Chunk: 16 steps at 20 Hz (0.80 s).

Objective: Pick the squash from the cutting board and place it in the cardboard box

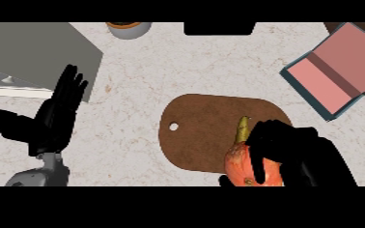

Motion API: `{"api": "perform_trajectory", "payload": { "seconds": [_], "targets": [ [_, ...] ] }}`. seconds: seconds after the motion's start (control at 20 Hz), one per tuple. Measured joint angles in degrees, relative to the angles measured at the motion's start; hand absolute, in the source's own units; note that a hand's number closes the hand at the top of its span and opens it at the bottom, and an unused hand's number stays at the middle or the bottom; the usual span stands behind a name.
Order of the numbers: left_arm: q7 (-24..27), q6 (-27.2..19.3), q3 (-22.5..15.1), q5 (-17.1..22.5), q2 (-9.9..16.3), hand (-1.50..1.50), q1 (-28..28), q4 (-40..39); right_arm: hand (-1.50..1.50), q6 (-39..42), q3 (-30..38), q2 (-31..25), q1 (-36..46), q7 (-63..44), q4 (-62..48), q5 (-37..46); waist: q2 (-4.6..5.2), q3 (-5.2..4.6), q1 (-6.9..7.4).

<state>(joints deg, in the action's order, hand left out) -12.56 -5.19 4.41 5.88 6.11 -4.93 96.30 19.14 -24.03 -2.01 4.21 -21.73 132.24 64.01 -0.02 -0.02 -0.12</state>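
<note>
Fingers [265, 147] of our right hand [299, 154] were curled round the squash [241, 166], which sat at the near edge of the cutting board [206, 135]. We judged a straight lift best before swinging toward the cardboard box [335, 72], well apart at the worktop's [143, 106] right. Our left hand [57, 113] rested with straight fingers at the left. We could read no writing anywhere.

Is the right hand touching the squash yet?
Touching. In the head view the right hand has its fingers curled over the squash, which sits at the cutting board's lower edge.
</note>
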Motion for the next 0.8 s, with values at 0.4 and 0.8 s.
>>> {"api": "perform_trajectory", "payload": {
  "seconds": [0.4, 0.8],
  "targets": [
    [-0.2, -0.3, 0.0, -0.2, -0.4, 0.0, -1.5, -1.3, 1.5, 6.7, 24.2, -3.7, 12.4, -0.8, -5.5, -11.9, 0.1, 0.01, 0.26],
    [-1.1, -0.1, -0.2, -0.2, -0.3, 0.0, -1.4, 0.3, 1.5, -1.3, 34.1, -10.8, 18.5, 7.4, -23.0, -11.3, 0.13, 0.03, 0.54]
  ]
}}
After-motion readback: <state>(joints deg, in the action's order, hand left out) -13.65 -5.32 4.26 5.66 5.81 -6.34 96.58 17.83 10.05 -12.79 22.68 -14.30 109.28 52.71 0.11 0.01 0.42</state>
